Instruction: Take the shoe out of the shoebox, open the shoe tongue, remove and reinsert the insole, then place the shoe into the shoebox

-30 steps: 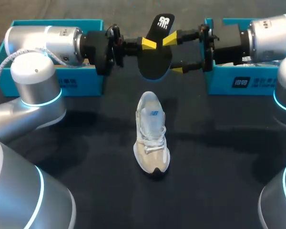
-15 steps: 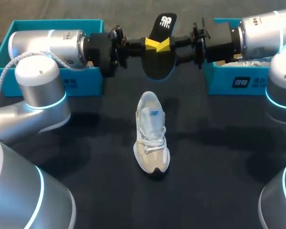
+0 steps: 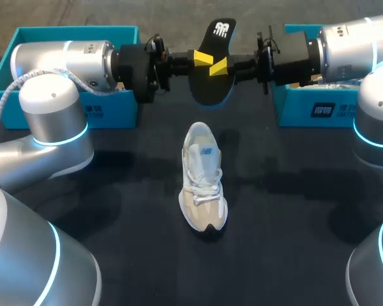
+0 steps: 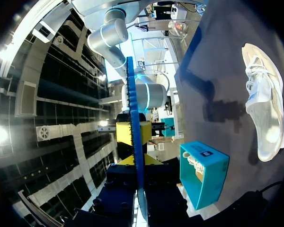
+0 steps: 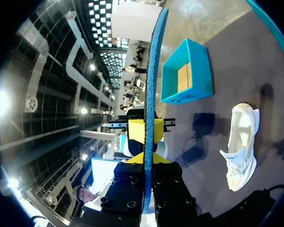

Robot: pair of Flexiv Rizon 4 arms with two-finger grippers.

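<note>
- The insole [image 3: 209, 86] is black on its printed face and is held up in the air over the far middle of the worktop [image 3: 306, 210], between the 2 shoeboxes. It stands on end, its logo end highest and tilted a little to the right.
- The left end effector [image 3: 203, 59] comes in level from the left and is clamped on the insole's left edge. In the left wrist view its yellow tips sit on either side of the blue, edge-on insole.
- The right end effector [image 3: 218, 66] comes in level from the right and is likewise closed on the insole, gripping its right edge. The 2 sets of yellow tips lie just beside each other, the right one slightly lower.
- The shoe [image 3: 203, 185] is a white and grey trainer that stands upright on its sole at the middle of the worktop. It is nearer than the insole and touches neither end effector. Its dark toe points to the near edge and its heel to the far side, and the laces lie loose over the tongue.
- The left shoebox [image 3: 108, 109] is teal and sits at the far left of the worktop, partly hidden behind the left arm [image 3: 57, 64].
- The right shoebox [image 3: 306, 111] is also teal and sits at the far right, partly behind the right arm [image 3: 351, 44]. The left wrist view shows something white inside it, but I cannot tell what it is.
- The shoe lies well apart from both shoeboxes.
</note>
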